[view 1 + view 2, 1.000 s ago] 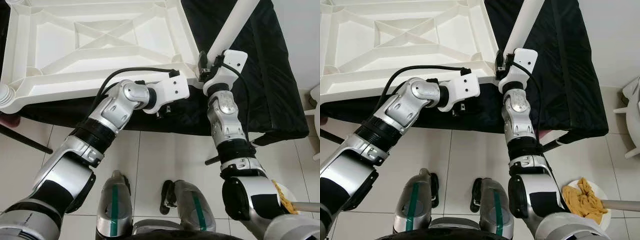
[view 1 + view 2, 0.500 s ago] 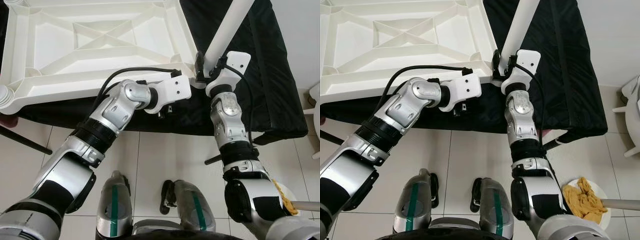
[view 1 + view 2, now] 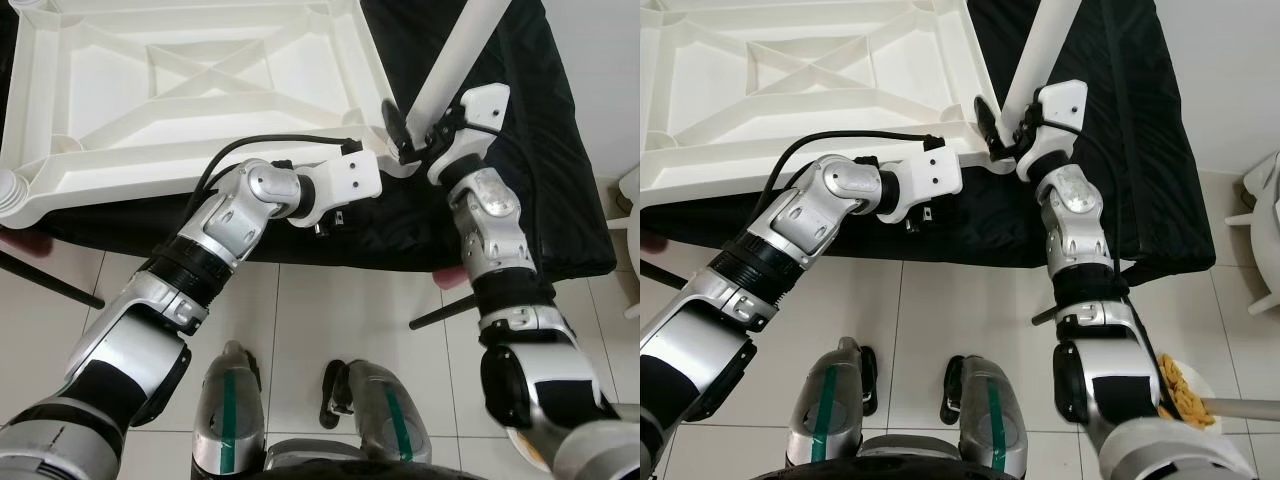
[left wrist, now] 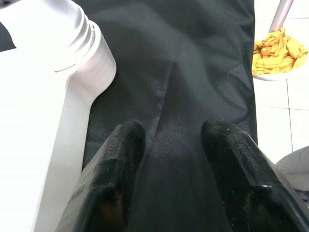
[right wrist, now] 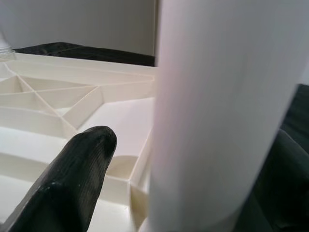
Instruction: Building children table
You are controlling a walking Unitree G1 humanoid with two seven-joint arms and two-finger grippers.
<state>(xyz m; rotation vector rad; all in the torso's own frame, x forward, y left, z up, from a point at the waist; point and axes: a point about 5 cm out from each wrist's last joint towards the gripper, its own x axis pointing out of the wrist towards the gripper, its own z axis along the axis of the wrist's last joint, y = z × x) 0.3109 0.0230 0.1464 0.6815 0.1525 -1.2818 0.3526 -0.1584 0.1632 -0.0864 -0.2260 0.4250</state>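
Observation:
The white table top [image 3: 200, 160] lies upside down on a black cloth [image 3: 540, 180]. A white leg [image 3: 455, 50] rises tilted from its near right corner. My right gripper [image 3: 418, 128] is open around the leg's lower end; in the right wrist view one black finger [image 5: 77, 183] stands apart from the leg [image 5: 217, 111]. My left gripper [image 4: 174, 128] is open and holds nothing, low over the black cloth beside that corner. The ribbed white base of the leg [image 4: 63, 38] is close to it.
A second ribbed white leg end [image 3: 10, 190] pokes out at the table's left edge. A dish of yellow cloth [image 3: 1185, 390] sits on the tiled floor at right, and a white chair [image 3: 630, 200] is at the right border. My feet [image 3: 350, 400] stand below.
My right forearm has swung to the right and the wrist has turned. Its visible finger has come away from the leg. The left arm has stayed put.

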